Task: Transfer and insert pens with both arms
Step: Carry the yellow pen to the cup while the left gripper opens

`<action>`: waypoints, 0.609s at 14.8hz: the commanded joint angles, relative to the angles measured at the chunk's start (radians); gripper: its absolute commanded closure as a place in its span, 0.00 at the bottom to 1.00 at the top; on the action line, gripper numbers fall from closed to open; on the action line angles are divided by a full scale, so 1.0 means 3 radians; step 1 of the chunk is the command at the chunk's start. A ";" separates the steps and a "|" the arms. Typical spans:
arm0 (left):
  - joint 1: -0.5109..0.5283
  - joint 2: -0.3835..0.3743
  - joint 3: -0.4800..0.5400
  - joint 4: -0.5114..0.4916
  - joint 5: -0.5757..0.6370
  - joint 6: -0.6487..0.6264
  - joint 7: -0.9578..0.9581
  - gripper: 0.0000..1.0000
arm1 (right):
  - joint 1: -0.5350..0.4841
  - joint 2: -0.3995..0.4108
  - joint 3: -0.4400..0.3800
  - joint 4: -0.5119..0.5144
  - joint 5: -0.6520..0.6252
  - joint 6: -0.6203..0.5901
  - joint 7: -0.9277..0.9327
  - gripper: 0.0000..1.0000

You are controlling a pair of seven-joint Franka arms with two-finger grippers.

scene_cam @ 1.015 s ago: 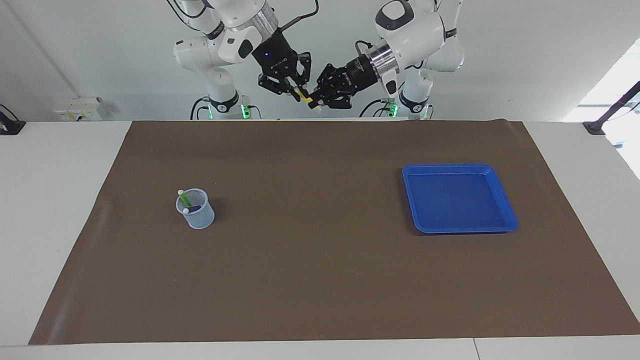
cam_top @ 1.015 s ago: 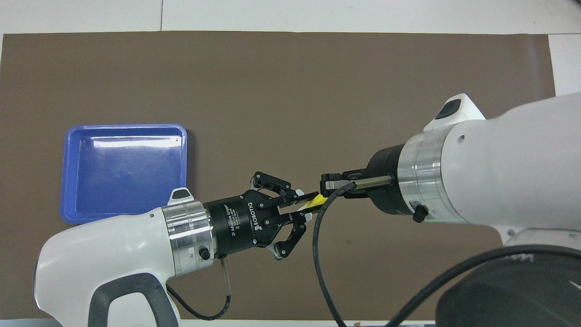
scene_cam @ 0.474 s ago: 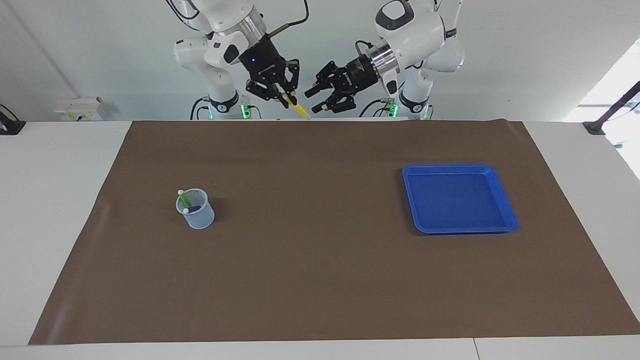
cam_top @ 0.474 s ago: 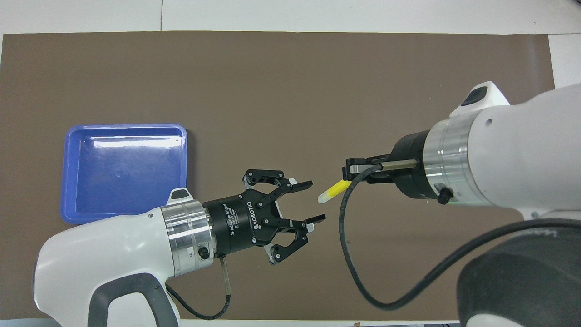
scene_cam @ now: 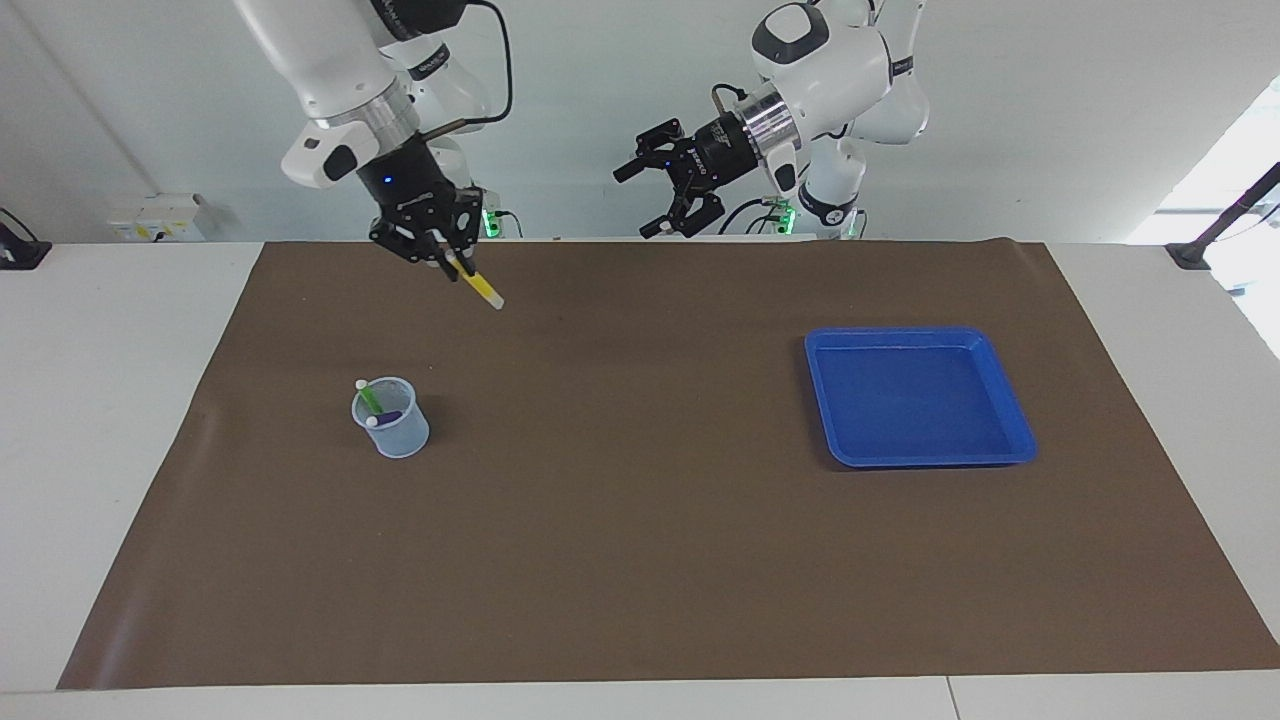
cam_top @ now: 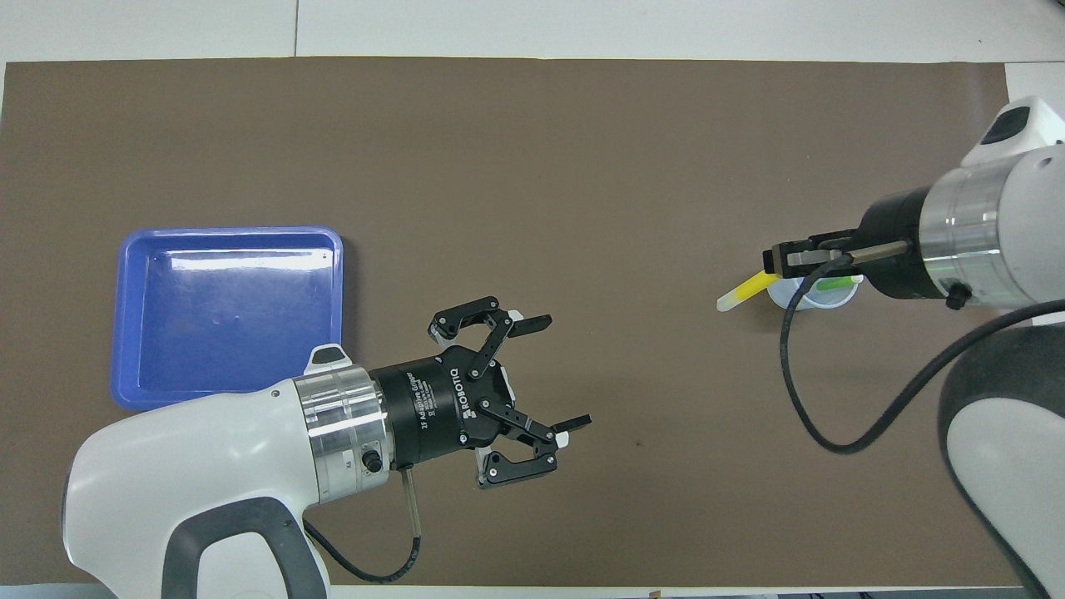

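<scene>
Facing view: the yellow pen [scene_cam: 479,287] is now gripped at its upper end by the right claw [scene_cam: 441,262] alone, its pale tip slanting down toward 4 o'clock, raised over the brown mat [scene_cam: 640,560] at about 1 o'clock from the clear cup [scene_cam: 392,418]. A second ago the pen was pinched between both claws above the robots' edge of the tabletop [scene_cam: 110,400]; since then it has been let go by the left claw [scene_cam: 668,192] and carried off toward the right arm's end. The right claw is closed tight on the pen. The left claw stands spread wide with nothing in it, drawn back and waiting in the air over the mat's edge.

The green pen [scene_cam: 369,398] and the purple pen [scene_cam: 386,417] are seen standing in the cup already, pale ends up. The blue tray [scene_cam: 1012,400] toward the left arm's end holds nothing.

The handover is judged complete, and only the insertion of this last pen is left. In the overhead view the pen [cam_top: 746,289] appears beside the cup [cam_top: 819,293], so a further shift and a steeper tilt are judged to be needed before lowering
</scene>
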 commanded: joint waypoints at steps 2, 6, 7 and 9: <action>0.0230 -0.0084 0.0025 -0.0082 0.0649 -0.0392 0.0039 0.00 | -0.0286 -0.0220 0.0043 -0.0554 -0.0160 0.0421 -0.0926 1.00; 0.0705 -0.0069 0.0031 -0.0016 0.1294 -0.0965 0.0370 0.00 | -0.0373 -0.0250 0.0043 -0.0851 -0.0227 0.0718 -0.1260 1.00; 0.0838 -0.0048 0.0031 0.0061 0.1401 -0.1138 0.0518 0.00 | -0.0404 -0.0271 0.0043 -0.0938 -0.0238 0.0790 -0.1332 1.00; 0.1038 0.0013 0.0031 0.0183 0.1672 -0.1400 0.0947 0.00 | -0.0465 -0.0296 0.0043 -0.1061 -0.0238 0.0959 -0.1505 1.00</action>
